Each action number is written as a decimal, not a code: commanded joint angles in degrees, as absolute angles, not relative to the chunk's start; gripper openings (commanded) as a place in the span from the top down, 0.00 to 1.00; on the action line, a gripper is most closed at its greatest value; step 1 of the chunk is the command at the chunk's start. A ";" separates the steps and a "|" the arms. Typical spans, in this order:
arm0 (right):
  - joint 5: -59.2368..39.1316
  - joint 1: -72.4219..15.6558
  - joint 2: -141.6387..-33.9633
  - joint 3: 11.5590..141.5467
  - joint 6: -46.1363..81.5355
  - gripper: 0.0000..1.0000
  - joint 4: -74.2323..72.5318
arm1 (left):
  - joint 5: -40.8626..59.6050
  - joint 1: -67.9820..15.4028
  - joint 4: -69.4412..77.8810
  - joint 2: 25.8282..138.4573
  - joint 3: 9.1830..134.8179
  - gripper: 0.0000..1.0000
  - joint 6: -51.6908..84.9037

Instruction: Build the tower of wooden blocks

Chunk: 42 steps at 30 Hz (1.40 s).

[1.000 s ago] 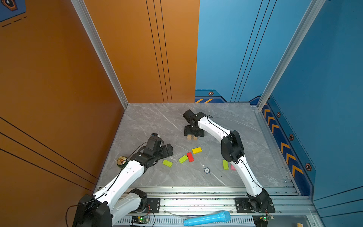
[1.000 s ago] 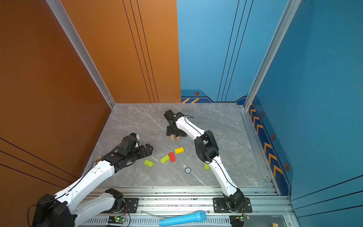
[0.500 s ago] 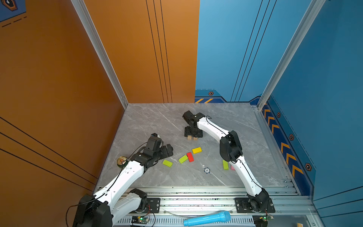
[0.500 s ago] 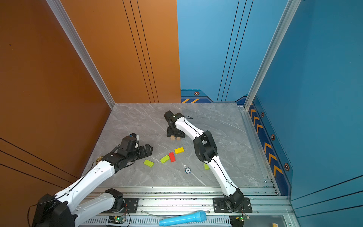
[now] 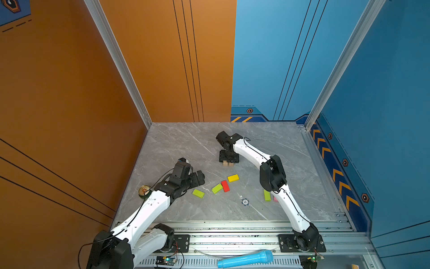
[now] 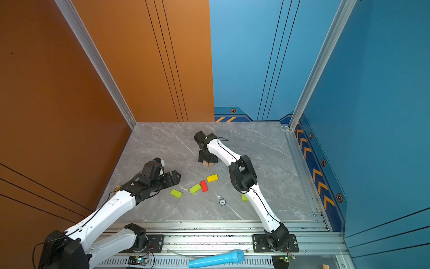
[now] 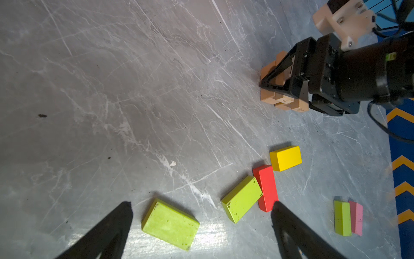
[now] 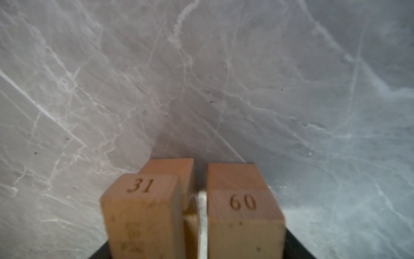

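Observation:
A small tower point(image 5: 228, 163) of tan wood blocks stands mid-table. My right gripper point(image 5: 229, 159) points straight down over it, one finger on each side. In the right wrist view the tan blocks marked 31 point(image 8: 143, 208) and 60 point(image 8: 244, 206) fill the space between the fingers, with a narrow gap between the two; contact is unclear. My left gripper point(image 7: 202, 208) hangs open above a lime green block point(image 7: 170, 224). Another lime green block point(image 7: 242, 198), a red one point(image 7: 266, 187) and a yellow one point(image 7: 285, 158) lie beside it. A third lime block point(image 5: 267, 195) and a pink one point(image 5: 275, 199) lie by the right arm.
A drink can point(image 5: 144, 190) stands at the table's left edge behind the left arm. A round blue-white token point(image 5: 245, 202) lies near the front. A light blue microphone point(image 5: 246, 258) rests on the front rail. Walls close in the table on three sides.
The right gripper's jaws have narrowed around the tan blocks. The left arm and the loose coloured blocks have not moved.

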<state>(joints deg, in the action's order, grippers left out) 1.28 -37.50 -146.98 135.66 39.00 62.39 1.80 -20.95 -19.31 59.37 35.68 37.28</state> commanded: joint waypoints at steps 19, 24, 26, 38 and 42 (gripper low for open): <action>0.34 -36.83 -148.82 137.23 38.89 0.35 64.60 | 2.74 -20.17 -18.52 59.68 35.00 0.02 36.45; 0.26 -36.84 -148.96 137.21 38.82 0.38 64.60 | 2.73 -20.13 -18.54 59.64 34.99 0.02 36.44; 0.26 -36.87 -148.92 137.27 38.76 0.40 64.60 | 2.73 -20.17 -18.50 59.74 35.13 0.02 36.39; -0.31 -36.91 -148.76 137.38 38.32 0.24 64.61 | 2.72 -20.12 -18.63 59.61 35.15 0.02 36.42; -0.34 -37.03 -148.15 137.91 37.55 0.15 64.60 | 2.64 -20.08 -18.83 59.46 35.16 0.02 36.43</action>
<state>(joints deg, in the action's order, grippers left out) -0.03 -37.12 -147.09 136.31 38.35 62.57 2.02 -20.62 -18.61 59.37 35.68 37.26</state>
